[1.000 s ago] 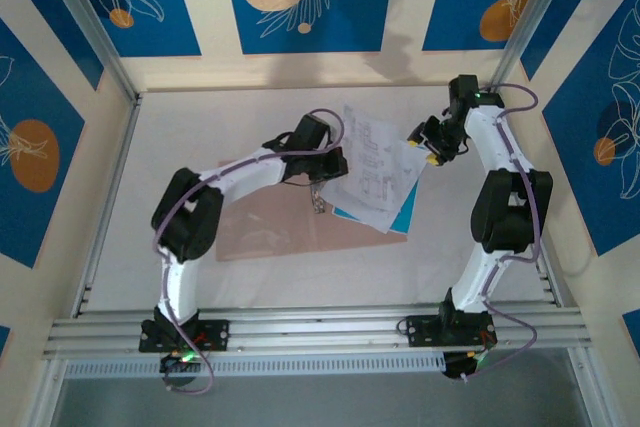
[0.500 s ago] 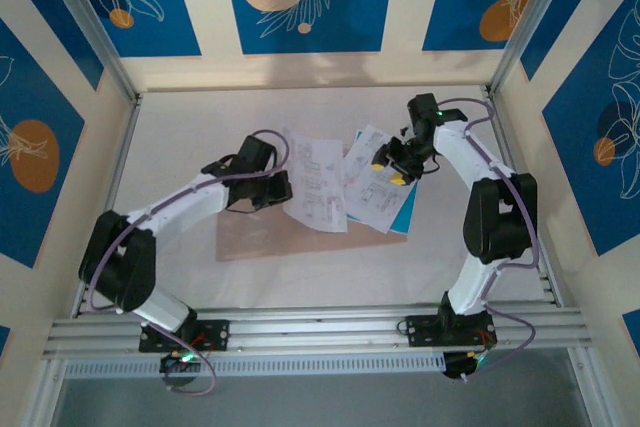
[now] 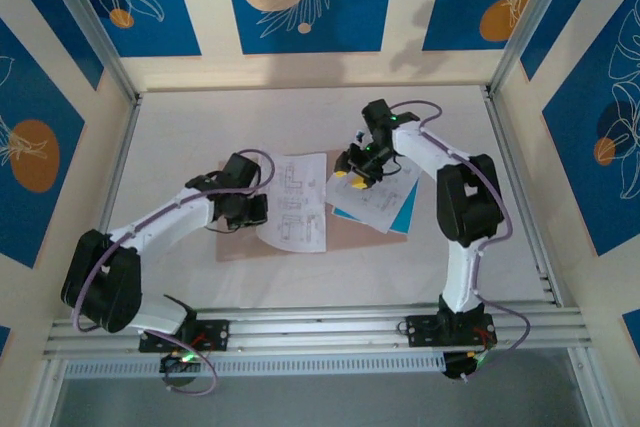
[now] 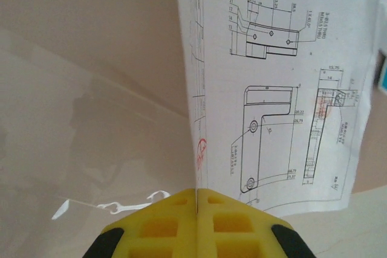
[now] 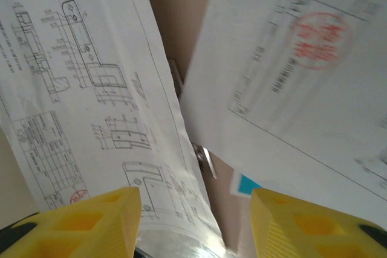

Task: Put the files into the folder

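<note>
From above, your left gripper [image 3: 262,213] has its jaws clamped on the left edge of one printed sheet [image 3: 296,202]. That sheet lies over the folder [image 3: 235,244] near the middle of the worktop [image 3: 200,127]. Your right gripper [image 3: 354,177] sits, jaws apart, over the other files [image 3: 385,199] at the folder's right end. In your left wrist view the yellow jaws are together on the sheet's edge. You can see line drawings, dimension figures such as "15,75" and a red round stamp; the rest is too small to read. In your right wrist view the jaws stand apart above two printed sheets. The right one's red stamp is too blurred to read, and the cyan sheet [image 5: 248,184] shows a corner.
</note>
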You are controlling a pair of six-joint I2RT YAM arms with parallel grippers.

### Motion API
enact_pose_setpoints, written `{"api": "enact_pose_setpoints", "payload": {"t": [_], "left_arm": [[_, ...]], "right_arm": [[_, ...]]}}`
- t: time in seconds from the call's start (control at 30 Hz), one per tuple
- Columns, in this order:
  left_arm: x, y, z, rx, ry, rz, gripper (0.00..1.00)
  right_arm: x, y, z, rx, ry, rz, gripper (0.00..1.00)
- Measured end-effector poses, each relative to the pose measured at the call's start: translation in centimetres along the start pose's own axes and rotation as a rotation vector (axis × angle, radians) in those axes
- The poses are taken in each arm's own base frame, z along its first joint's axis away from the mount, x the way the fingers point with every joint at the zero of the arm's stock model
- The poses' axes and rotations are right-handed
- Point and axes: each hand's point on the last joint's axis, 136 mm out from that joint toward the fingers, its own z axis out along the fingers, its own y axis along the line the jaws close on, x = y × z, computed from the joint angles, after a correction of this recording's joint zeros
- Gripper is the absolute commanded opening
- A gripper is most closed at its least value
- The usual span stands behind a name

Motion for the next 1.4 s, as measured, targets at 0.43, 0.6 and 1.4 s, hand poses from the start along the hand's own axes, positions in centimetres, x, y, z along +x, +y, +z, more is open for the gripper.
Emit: {"api": "enact_pose_setpoints", "payload": {"t": [0.43,0.6,1.4], "left_arm": [[0.0,0.4,0.1,-0.016,-0.004,0.000,0.00],[0.0,0.4,0.1,-0.017,-0.003,0.000,0.00],[0.6,0.8,1.0,-0.017,0.005,-0.028,0.00]], "right_arm": [[0.2,2.0,5.5,0.014,0.075,-0.037,0.50],[-0.1,1.5,6.3,0.024,0.086,-0.028,0.50],[2.2,5.4,5.1,-0.087,0.141,-0.061,0.37]]}}
